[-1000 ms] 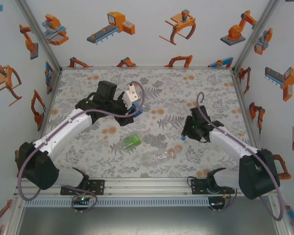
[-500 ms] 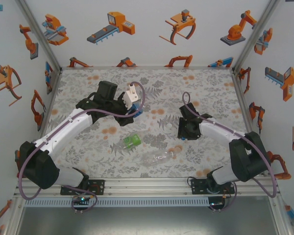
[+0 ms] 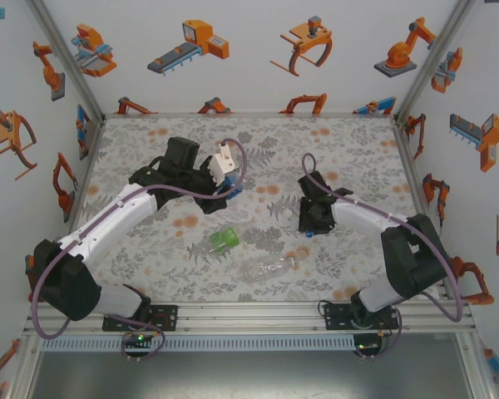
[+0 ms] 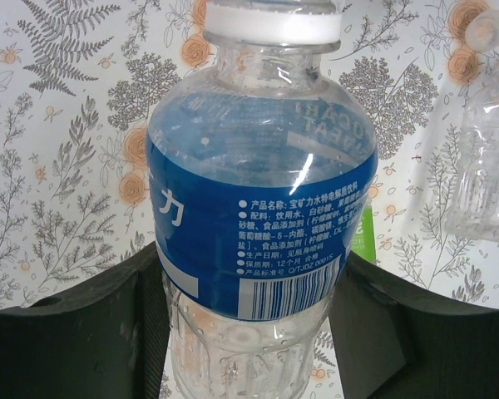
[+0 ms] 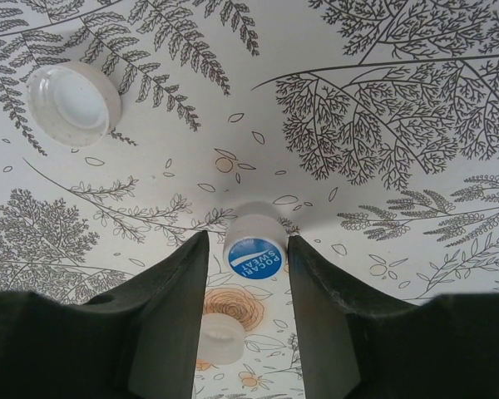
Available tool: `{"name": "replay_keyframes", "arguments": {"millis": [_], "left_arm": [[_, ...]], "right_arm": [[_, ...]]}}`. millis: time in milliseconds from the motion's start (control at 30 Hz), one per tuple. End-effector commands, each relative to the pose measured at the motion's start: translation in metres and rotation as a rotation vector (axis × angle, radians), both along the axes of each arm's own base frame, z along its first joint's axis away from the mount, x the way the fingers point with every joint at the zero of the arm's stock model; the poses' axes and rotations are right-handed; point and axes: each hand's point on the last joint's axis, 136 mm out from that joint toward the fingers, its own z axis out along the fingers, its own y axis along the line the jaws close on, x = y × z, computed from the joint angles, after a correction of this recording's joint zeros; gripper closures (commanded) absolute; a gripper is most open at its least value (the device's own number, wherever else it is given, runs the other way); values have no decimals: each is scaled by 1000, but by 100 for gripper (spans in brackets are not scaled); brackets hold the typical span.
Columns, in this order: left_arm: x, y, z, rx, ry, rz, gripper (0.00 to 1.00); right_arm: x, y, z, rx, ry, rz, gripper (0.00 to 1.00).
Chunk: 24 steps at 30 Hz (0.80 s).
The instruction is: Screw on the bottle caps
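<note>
My left gripper (image 3: pixel 220 179) (image 4: pixel 249 278) is shut on the blue-labelled bottle (image 3: pixel 227 169) (image 4: pixel 262 208) and holds it above the mat, its white top (image 4: pixel 270 25) pointing away. On the mat lie the green-tinted bottle (image 3: pixel 224 239) and the longer colourless bottle (image 3: pixel 270 268) (image 4: pixel 486 158). My right gripper (image 3: pixel 307 226) (image 5: pixel 248 241) hangs low over the mat, open. A white cap with a blue printed top (image 5: pixel 255 251) sits between its fingertips, close to the right finger, with a strip of mat showing on the left.
Two plain white caps lie loose: one open side up (image 5: pixel 72 104) (image 3: pixel 289 214), one under my right fingers by an orange flower (image 5: pixel 220 341). A cap (image 4: pixel 486 29) rests near the colourless bottle's neck. White walls close in the floral mat (image 3: pixel 358 158).
My right wrist has swung left and slightly back towards the mat's middle, turning as it went. The left arm and its bottle have not moved. The bottles on the mat lie as before.
</note>
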Motion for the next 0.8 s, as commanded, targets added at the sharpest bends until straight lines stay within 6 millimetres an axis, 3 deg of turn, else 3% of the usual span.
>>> {"name": "replay_keyframes", "arguments": {"millis": [0,767], "left_arm": [[0,-2,10,0,-26,-17,93],[1,-2,8,6,-24,-14,93]], "right_arm": [[-1,1,1,-28,13,21,59],[-4,3,-5,-49,47,25,63]]}}
